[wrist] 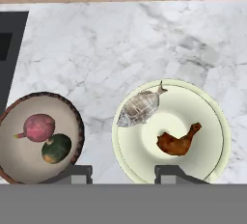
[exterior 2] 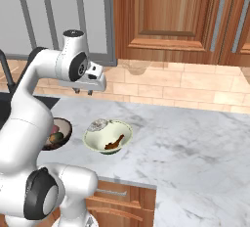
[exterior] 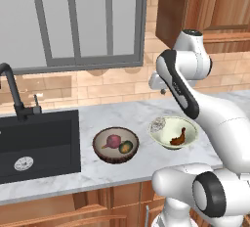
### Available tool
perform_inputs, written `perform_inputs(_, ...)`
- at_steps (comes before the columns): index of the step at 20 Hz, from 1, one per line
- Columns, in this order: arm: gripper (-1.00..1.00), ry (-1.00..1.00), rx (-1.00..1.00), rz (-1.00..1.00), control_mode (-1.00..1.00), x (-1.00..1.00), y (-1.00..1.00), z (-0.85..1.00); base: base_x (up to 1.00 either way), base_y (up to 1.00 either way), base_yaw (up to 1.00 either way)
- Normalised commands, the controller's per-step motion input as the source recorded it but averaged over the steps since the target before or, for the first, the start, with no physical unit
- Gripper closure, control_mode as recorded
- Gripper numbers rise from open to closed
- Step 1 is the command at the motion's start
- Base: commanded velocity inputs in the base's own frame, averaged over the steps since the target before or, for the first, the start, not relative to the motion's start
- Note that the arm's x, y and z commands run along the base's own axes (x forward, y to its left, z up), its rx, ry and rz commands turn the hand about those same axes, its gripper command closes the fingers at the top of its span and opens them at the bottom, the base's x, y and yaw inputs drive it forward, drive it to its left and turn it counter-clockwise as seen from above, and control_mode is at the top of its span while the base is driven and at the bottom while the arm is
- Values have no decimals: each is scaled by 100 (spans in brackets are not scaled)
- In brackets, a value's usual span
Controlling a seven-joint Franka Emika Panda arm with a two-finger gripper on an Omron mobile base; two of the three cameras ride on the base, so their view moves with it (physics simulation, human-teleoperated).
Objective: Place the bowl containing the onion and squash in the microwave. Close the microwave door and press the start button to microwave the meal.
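Note:
The dark brown bowl (exterior: 115, 159) (wrist: 77, 121) sits on the marble counter right of the sink. It holds the reddish-purple onion (exterior: 113, 141) (wrist: 39, 126) and the green-orange squash (exterior: 126, 147) (wrist: 57, 148). In the right base view the bowl (exterior 2: 67, 127) is half hidden behind my arm. My gripper (exterior 2: 83, 92) (wrist: 123, 174) hangs well above the counter, pointing down over the gap between the two bowls. Its fingers stand open with nothing between them. The microwave and its door are out of view.
A pale cream-green bowl (exterior: 191, 126) (wrist: 218, 121) with a fish and a chicken drumstick stands just right of the brown bowl. The black sink (exterior: 39, 143) and its faucet (exterior: 11, 91) lie to the left. Wooden wall cabinets (exterior 2: 171, 15) hang above the counter.

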Motion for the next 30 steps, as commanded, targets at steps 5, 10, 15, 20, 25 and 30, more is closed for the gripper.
perform_inputs(5,-100,0,0,0,-100,-14,0,-9,0,0,0)
perform_inputs(10,-100,0,-2,-1,-100,-26,10,-38,0,0,0)
perform_inputs(15,-100,-1,0,-2,-100,-20,15,-47,0,0,0)
perform_inputs(20,-100,-5,0,-6,-100,-29,12,-53,0,0,0)
perform_inputs(25,-100,0,0,-9,-100,-33,23,-51,0,0,0)
perform_inputs(30,-100,0,0,-7,-100,-29,50,-40,0,0,0)
